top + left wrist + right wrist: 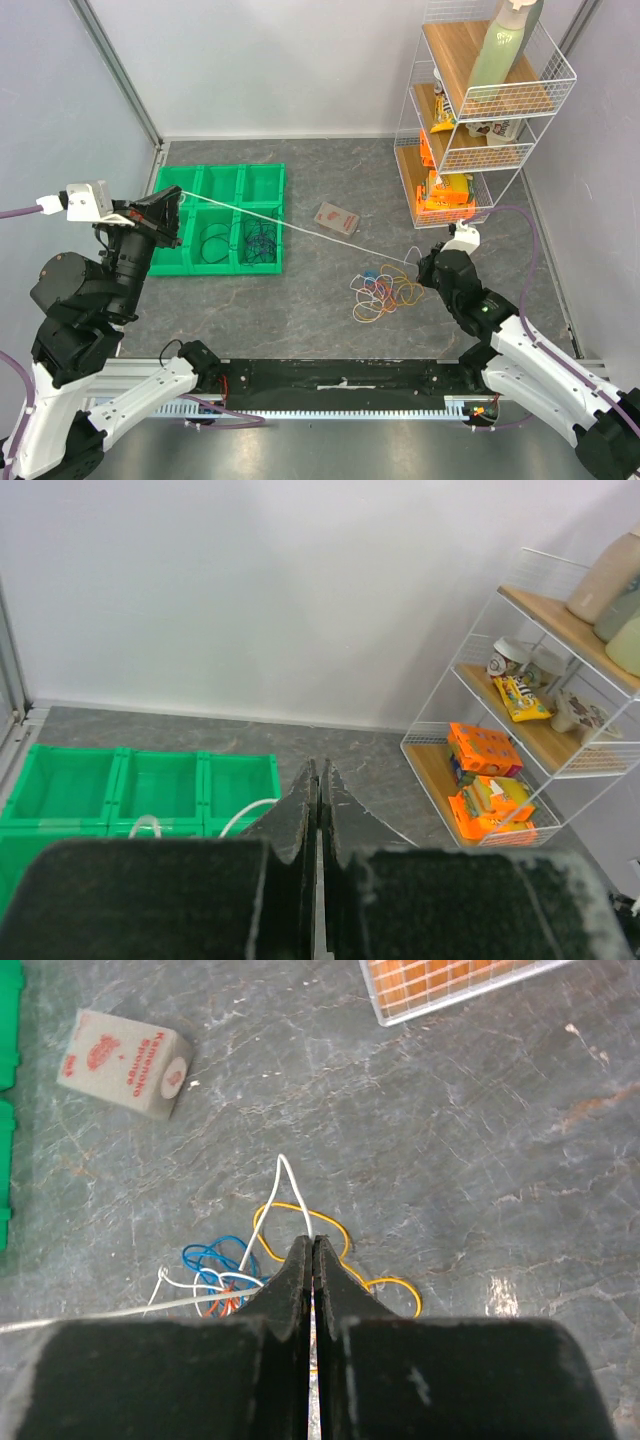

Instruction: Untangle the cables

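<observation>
Taut white cable [300, 229] crosses the open floor [330, 170] between green tray [280, 185] and wire rack [470, 150].

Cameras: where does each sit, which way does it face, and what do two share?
Top external: above and behind the bases, looking down on the table; both arms show, a white cable taut between left gripper and right gripper.
Left wrist: raised, facing level across the green tray toward the wire shelf; its shut fingers show.
Right wrist: low, facing down at the cable pile; its fingers pinch the white cable.
Shared: top and left wrist both see tray and shelf.
</observation>
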